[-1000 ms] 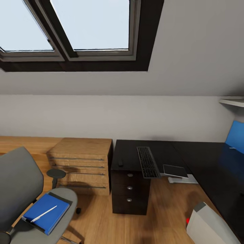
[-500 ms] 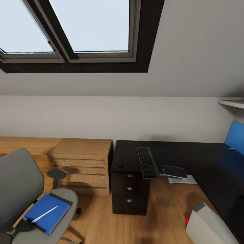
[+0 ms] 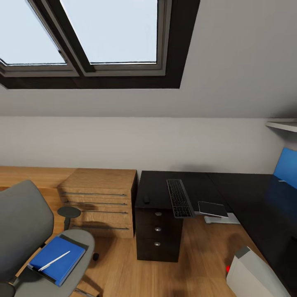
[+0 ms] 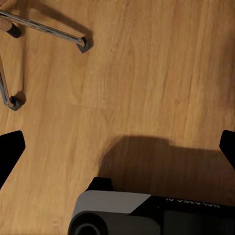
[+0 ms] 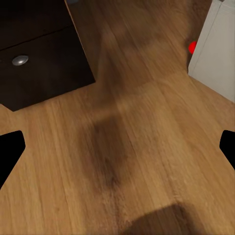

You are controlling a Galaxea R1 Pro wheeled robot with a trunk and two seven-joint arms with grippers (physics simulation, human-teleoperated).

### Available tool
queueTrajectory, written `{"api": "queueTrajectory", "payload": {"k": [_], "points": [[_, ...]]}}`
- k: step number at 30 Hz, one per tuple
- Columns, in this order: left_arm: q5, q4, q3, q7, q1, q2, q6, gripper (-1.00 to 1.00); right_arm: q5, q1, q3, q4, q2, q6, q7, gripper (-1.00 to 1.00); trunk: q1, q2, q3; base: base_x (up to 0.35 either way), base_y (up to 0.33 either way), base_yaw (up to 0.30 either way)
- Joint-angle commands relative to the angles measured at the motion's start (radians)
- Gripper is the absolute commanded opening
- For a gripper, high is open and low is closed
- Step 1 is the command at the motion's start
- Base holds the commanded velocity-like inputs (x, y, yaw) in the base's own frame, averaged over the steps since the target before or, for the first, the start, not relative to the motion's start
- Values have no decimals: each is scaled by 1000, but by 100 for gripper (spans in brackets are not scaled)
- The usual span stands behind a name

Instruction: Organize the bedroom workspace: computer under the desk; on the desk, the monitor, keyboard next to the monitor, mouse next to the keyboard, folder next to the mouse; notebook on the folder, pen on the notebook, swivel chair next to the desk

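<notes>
Both my grippers, left [image 4: 117, 147] and right [image 5: 117, 147], hang spread wide over bare wood floor [image 4: 147, 73], holding nothing. Outward on my left side stands the swivel chair [image 3: 24, 222]; the blue folder [image 3: 55, 258] lies on its seat, near the front edge, with the pen [image 3: 53, 260] diagonal across it. My left arm looks nearer. The desk [image 3: 247, 194] lies ahead and right.

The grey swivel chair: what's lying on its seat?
On the swivel chair seat lies a blue folder-like flat item, with the white-silver pen on top of it. Whether a separate notebook sits in that blue stack can't be told; its underside is covered.
</notes>
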Motion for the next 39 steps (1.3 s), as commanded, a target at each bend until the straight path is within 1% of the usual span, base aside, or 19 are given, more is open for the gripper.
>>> {"api": "queueTrajectory", "payload": {"k": [1, 6, 12, 23, 28, 39], "points": [[11, -1, -8, 4, -1, 0, -6, 100, -3, -1, 9, 2, 0, -3, -5, 100, 0, -1, -2, -14, -13, 0], [11, -1, -8, 4, -1, 1, -6, 100, -3, -1, 9, 2, 0, -3, -5, 100, 0, -1, -2, -103, -92, 0], [11, -1, -8, 4, -2, 1, -5, 100, -3, -1, 9, 2, 0, -3, -5, 100, 0, -1, -2, -202, -178, 0], [12, -1, -7, 4, -2, 1, -5, 100, -3, -1, 9, 2, 0, -3, -5, 100, 0, -1, -2, -293, -102, 0], [11, -1, -8, 4, -2, 1, -6, 100, -3, -2, 9, 2, 0, -3, -5, 100, 0, -1, -2, -173, -254, 0], [11, -1, -7, 4, -1, 1, -6, 100, -3, -1, 9, 2, 0, -3, -5, 100, 0, -1, -2, -28, -311, 0]]}}
